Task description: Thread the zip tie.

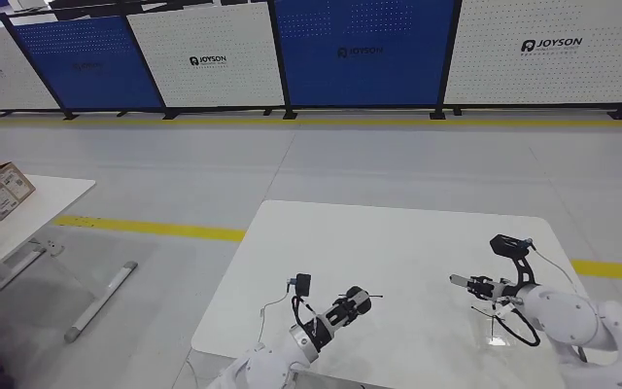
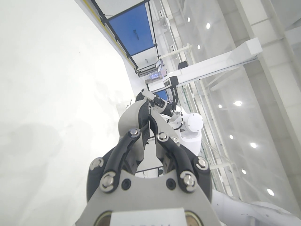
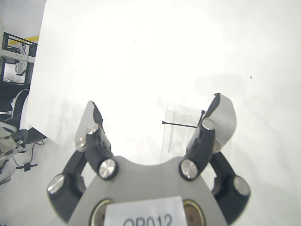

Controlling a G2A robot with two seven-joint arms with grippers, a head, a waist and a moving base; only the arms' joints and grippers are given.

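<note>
My left gripper (image 2: 149, 109) is shut on a thin black zip tie (image 2: 149, 115) pinched between its pads. From above, the tie (image 1: 375, 295) sticks out to both sides of that gripper (image 1: 356, 299), which hovers over the near middle of the white table (image 1: 389, 243). A second black zip tie (image 3: 180, 125) lies across a clear plastic tray (image 3: 169, 139). My right gripper (image 3: 155, 111) is open above the table, with one finger (image 3: 222, 114) just over that tie's end. In the top view the right gripper (image 1: 461, 282) points left toward the left one, apart from it.
The clear tray (image 1: 493, 335) sits near the table's front right, under the right arm. Black cables (image 1: 520, 329) loop off the right wrist. A second white table (image 1: 29, 209) stands at far left across the floor. Blue and white panels (image 1: 360, 49) line the back.
</note>
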